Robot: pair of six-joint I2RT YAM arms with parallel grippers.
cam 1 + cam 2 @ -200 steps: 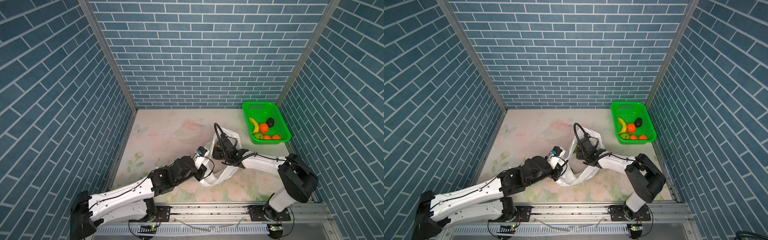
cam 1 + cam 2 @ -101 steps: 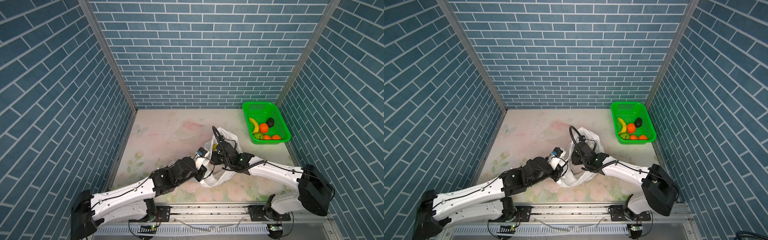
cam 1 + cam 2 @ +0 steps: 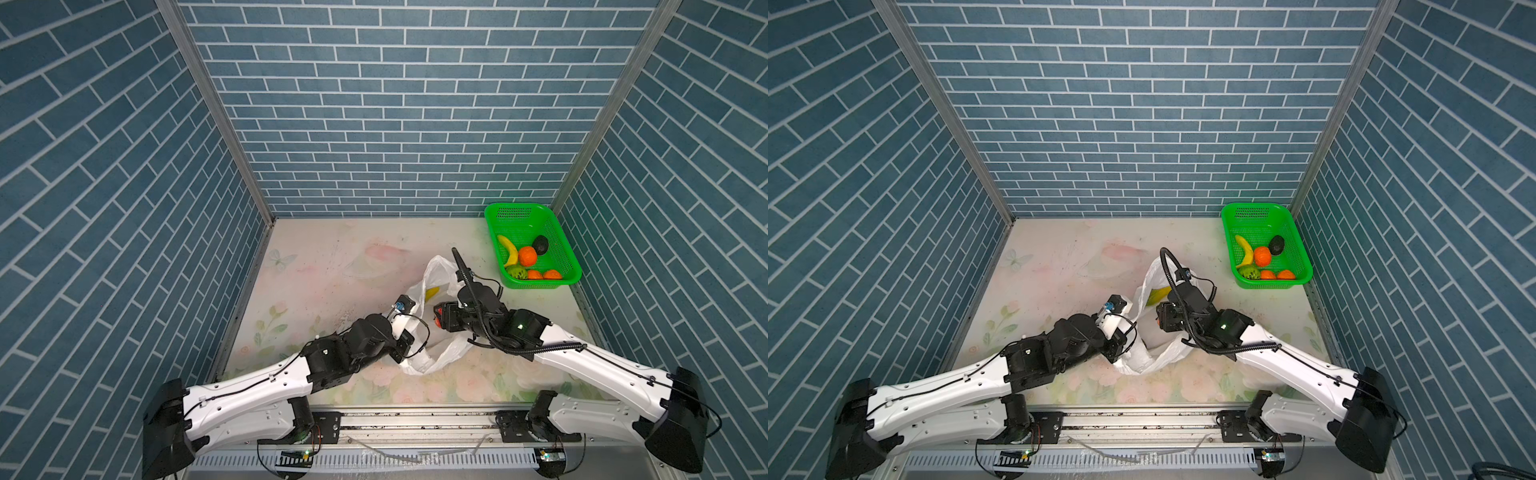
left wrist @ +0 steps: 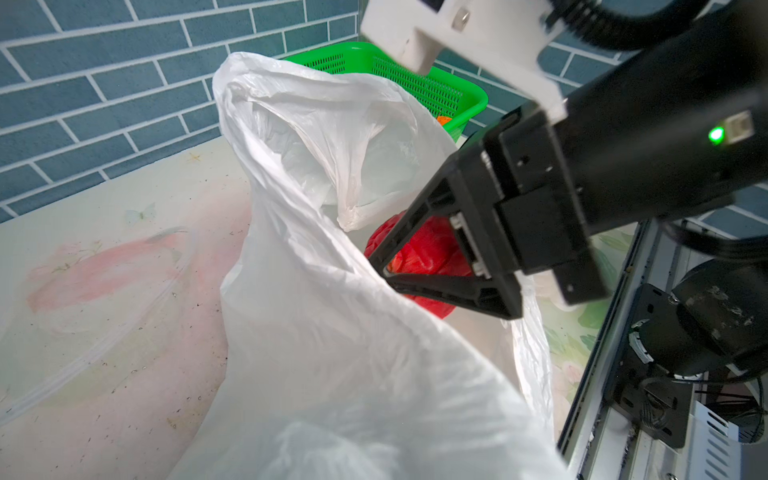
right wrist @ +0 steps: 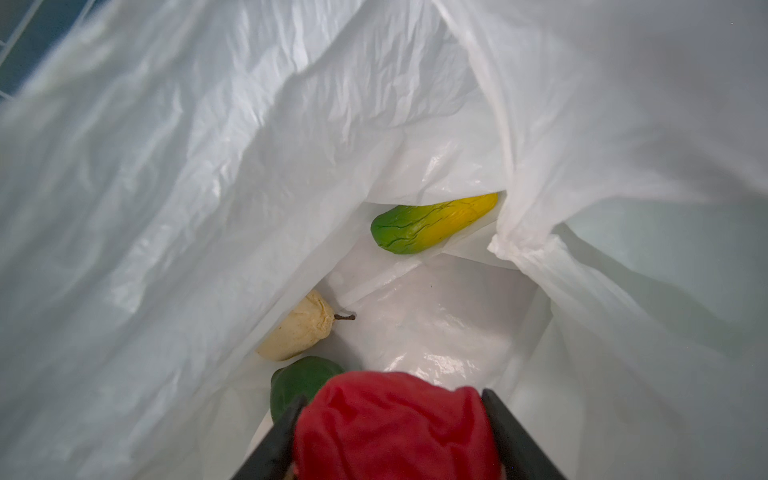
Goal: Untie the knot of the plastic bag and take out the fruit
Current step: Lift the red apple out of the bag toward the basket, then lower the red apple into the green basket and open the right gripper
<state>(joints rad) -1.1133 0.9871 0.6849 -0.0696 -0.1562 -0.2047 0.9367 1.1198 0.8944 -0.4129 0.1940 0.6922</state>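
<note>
The white plastic bag stands mid-table with its mouth open; no knot shows. My right gripper is inside the mouth, shut on the bumpy red fruit. Deeper in the bag lie a yellow-green mango, a cream-white fruit and a green avocado. My left gripper is at the bag's near-left edge, shut on the plastic and holding it up. In the left wrist view the bag hides its jaws.
A green basket sits at the back right corner, holding a banana, tangerines, a dark avocado and a kiwi half. Tiled walls close in the left, back and right. A metal rail runs along the front edge.
The right arm's elbow has swung out and down to the right, and its gripper has drawn slightly toward the front with the red fruit. The left arm has stayed put.
</note>
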